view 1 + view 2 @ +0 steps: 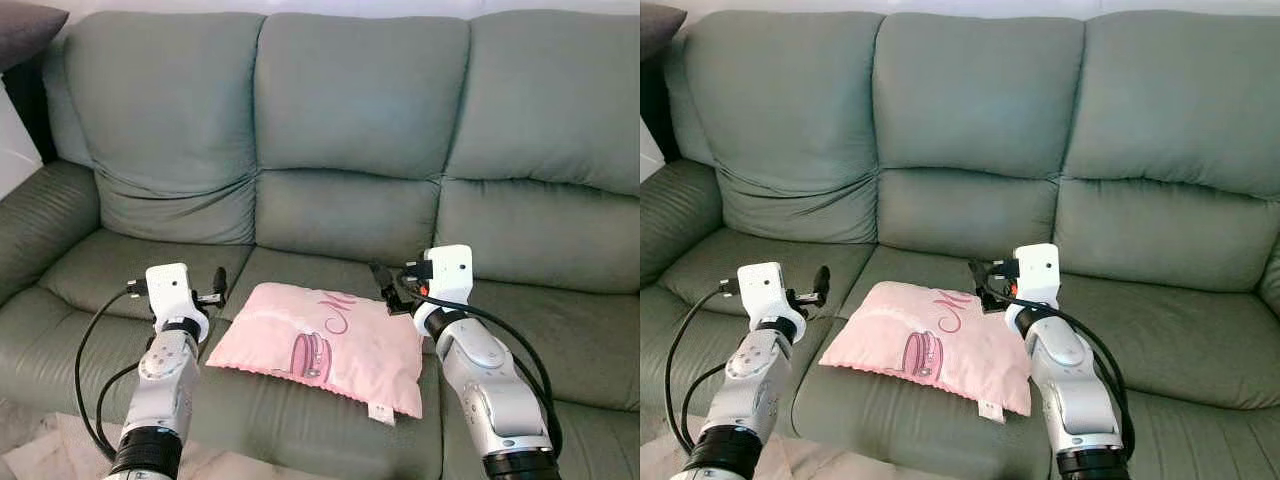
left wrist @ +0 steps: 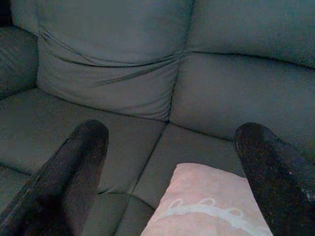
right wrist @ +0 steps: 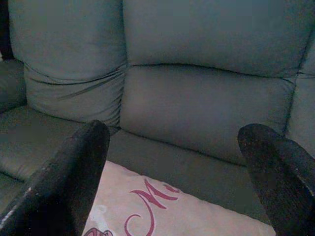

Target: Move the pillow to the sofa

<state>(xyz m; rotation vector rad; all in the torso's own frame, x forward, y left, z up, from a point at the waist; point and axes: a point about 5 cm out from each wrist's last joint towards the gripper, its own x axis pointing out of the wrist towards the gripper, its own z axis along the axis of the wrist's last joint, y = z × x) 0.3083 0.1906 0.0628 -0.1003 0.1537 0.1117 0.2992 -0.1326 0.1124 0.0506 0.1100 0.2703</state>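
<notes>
The pink pillow (image 1: 325, 345) lies flat on the middle seat cushion of the grey-green sofa (image 1: 350, 110), its front edge reaching the lip of the seat. Pink script runs across its upper part: a large looping "M". Below that sits a darker pink printed motif, and a scalloped white line curves over the left end. A small white tag (image 1: 380, 412) sticks out at the front right corner; whatever is printed on it is too small to make out.

The left gripper (image 1: 215, 288) hovers just beside the pillow's left end, over the seam between the left and middle seats. From its wrist view, both fingers (image 2: 74, 167) are spread wide with nothing between them. The right gripper (image 1: 385, 285) hangs at the pillow's back right corner, close above it. Its fingers (image 3: 74, 172) are also wide apart, gripping nothing, the script visible on the fabric below.
</notes>
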